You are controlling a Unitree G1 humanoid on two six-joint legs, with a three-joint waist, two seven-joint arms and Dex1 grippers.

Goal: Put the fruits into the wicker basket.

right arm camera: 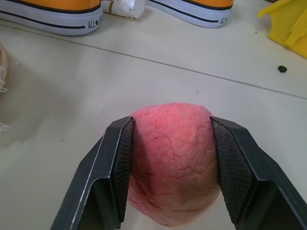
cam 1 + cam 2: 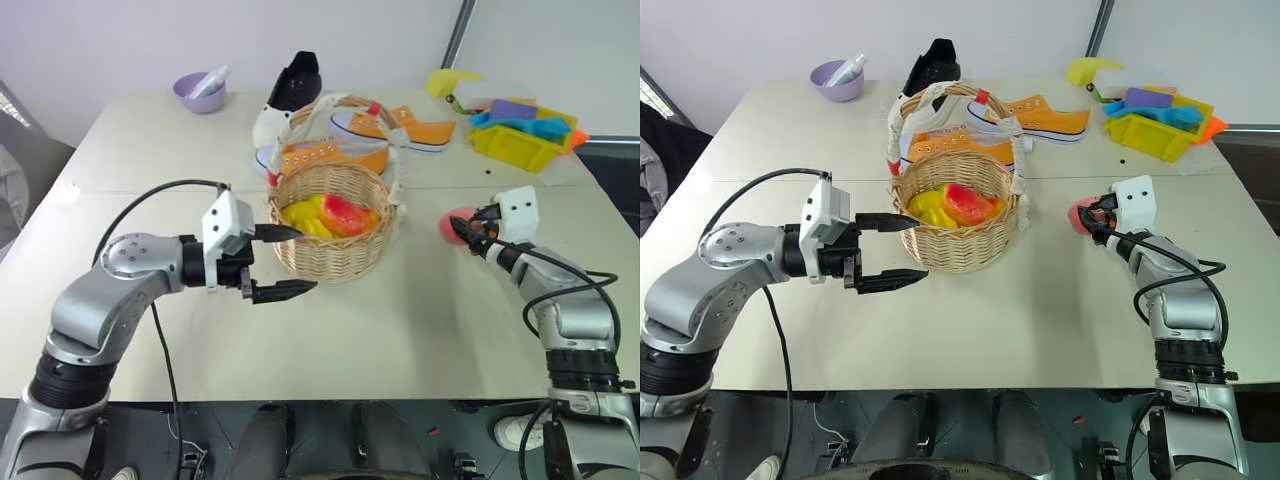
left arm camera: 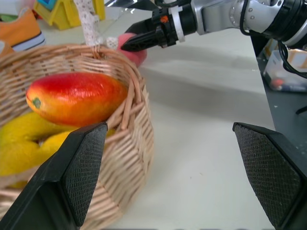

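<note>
Pink peach (image 1: 171, 165) clamped in right gripper (image 1: 171, 158) – left gripper (image 2: 902, 250) wide open.

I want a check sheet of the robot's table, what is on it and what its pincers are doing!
Surface: pale beige table, seam line across it.
Job's things: red-orange mango lies in the round tan wicker basket on yellow bananas; fuzzy pink peach on the table, right of the basket.
Clutter: orange canvas sneakers, black shoe, purple bowl, yellow plastic tray of coloured pieces.
Grippers: left pincer open, empty, beside the basket; right pincer closed against both sides of the peach.
Cables: black cables loop along both arms.
Surroundings: white wall behind.
</note>
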